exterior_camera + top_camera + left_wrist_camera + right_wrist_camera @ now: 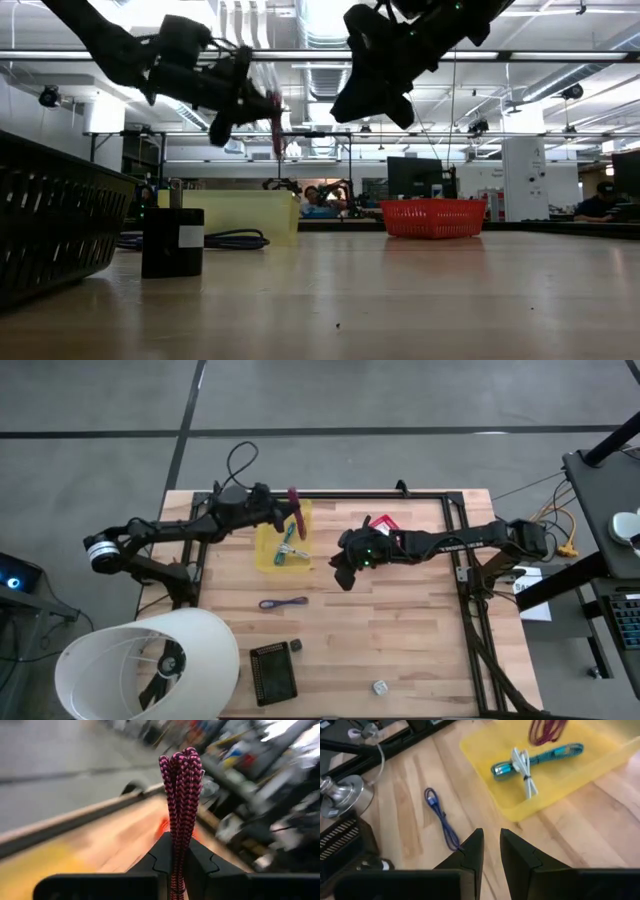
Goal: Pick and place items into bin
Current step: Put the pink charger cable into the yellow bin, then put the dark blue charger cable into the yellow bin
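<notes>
A magenta braided cord [181, 770], folded into a bundle, is in my left gripper [180, 842], which is shut on it above the yellow bin [268, 555]. In the right wrist view the bin holds a teal cord [545, 756] and a white cable [525, 772]. My right gripper [491, 837] hovers over bare wood right of the bin [520, 805], open by a narrow gap and holding nothing. A purple cord [283, 602] lies flat on the table nearer the front edge. A small dark cube [295, 646] and a clear cube [380, 686] rest further forward. My left gripper pinches the magenta cord bundle between its two fingers [162, 855], several strands together. The folded end [180, 762] sticks out past the fingertips. The fingers reach in from the table's left. The cord [275, 125] is lifted clear and hangs over the bin.
A red basket [381, 522] sits behind the right gripper near the far edge. A black slotted basket [272, 672] stands near the front edge, beside a large white lampshade-like dome [150, 665] at the front left corner. Bare wood lies right of centre.
</notes>
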Tool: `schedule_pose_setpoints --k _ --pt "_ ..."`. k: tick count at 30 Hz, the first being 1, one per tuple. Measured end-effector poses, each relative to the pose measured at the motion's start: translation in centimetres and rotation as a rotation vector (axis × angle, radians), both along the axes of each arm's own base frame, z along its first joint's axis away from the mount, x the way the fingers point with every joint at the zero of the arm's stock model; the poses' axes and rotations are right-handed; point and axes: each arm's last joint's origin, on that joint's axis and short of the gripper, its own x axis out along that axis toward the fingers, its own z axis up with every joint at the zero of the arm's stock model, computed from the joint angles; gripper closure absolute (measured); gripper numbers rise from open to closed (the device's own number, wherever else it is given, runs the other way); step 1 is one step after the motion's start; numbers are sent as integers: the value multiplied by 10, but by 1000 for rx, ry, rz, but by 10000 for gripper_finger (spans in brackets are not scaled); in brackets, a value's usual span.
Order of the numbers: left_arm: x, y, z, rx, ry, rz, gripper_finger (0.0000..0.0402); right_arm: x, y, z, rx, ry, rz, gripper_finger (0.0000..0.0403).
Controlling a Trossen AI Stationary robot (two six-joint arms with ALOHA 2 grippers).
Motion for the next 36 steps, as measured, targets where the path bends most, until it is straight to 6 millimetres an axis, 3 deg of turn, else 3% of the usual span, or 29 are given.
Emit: schedule_pose_setpoints --k 9,14,23,29,36 --pt "-13 10 -22 -184 303 208 393 0 0 0 2 1 -2 349" --pt "-17 12 -24 -189 345 270 391 0 0 0 1 1 -3 349" --pt "-17 13 -22 -175 343 303 320 0 0 0 -1 1 -3 349" --pt "-16 11 -19 -182 326 231 263 0 0 0 -1 1 -3 349" --pt "-16 2 -7 -153 267 -46 233 0 0 0 -4 0 1 348"
